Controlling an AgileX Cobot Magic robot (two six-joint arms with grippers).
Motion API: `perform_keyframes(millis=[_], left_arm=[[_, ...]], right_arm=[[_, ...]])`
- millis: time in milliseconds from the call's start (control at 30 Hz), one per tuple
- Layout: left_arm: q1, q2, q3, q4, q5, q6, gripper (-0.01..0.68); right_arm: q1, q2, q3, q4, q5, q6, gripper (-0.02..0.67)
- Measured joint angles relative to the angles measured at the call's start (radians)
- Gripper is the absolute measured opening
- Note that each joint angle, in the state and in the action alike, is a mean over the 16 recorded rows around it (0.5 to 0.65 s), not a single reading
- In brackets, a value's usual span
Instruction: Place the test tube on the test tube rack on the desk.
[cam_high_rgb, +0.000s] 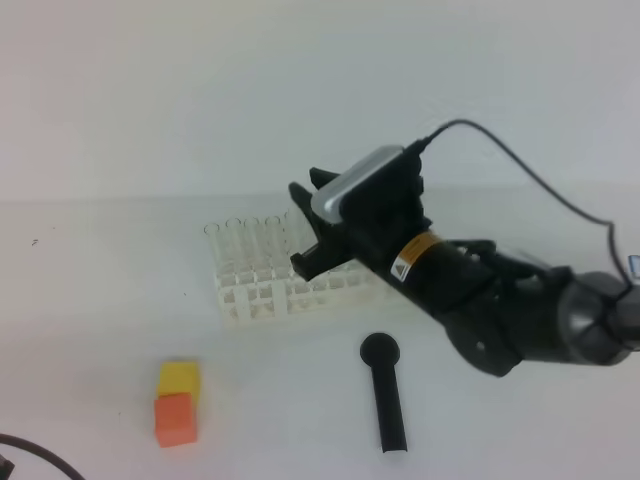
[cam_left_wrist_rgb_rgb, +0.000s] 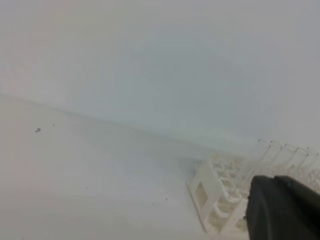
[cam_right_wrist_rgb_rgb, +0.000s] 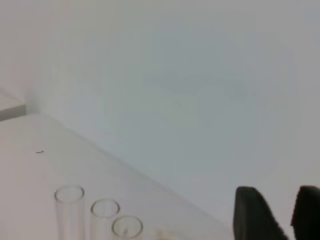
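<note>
Orange block (cam_high_rgb: 175, 420) and yellow block (cam_high_rgb: 180, 378) sit touching each other close to the table's (cam_high_rgb: 90, 300) near edge, left of the middle. They have no part in your job. To their right, also toward the near edge, a black rod with a round head (cam_high_rgb: 386, 395) lies flat, its head pointing at the rack.

Further in, around the middle of the table, the test tube rack (cam_high_rgb: 270, 297) stands on its open-sided legs. A row of clear tubes stands upright in its far holes, and the grid is what keeps them vertical.

Your right tool (cam_high_rgb: 305, 226) reaches in from the right edge and hangs over the rack's right end, tilted so that its fingers point along the row of tubes. Its fingers are spread. In the right wrist view there is bare gap between them, with nothing pinched.

The test tube (cam_high_rgb: 293, 232) closest to those fingers looks to be yours, and it stands in the rack. It matches its neighbours, though, so you cannot be sure which one it is. By that reading the placing is done or nearly so. A straight lift away would be the safe way out, because a sideways brush could knock the row.

Your left tool is pressed together and is out of the high view.
</note>
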Motion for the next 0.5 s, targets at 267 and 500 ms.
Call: perform_keyframes(millis=[267, 500], left_arm=[[0.000, 0.000, 0.000, 0.000, 0.000, 0.000, -0.001], [0.000, 0.000, 0.000, 0.000, 0.000, 0.000, -0.001]], right_arm=[[0.000, -0.235, 0.070, 0.030, 0.232, -0.125, 0.062], [0.000, -0.495, 0.210, 0.126, 0.366, -0.276, 0.003]])
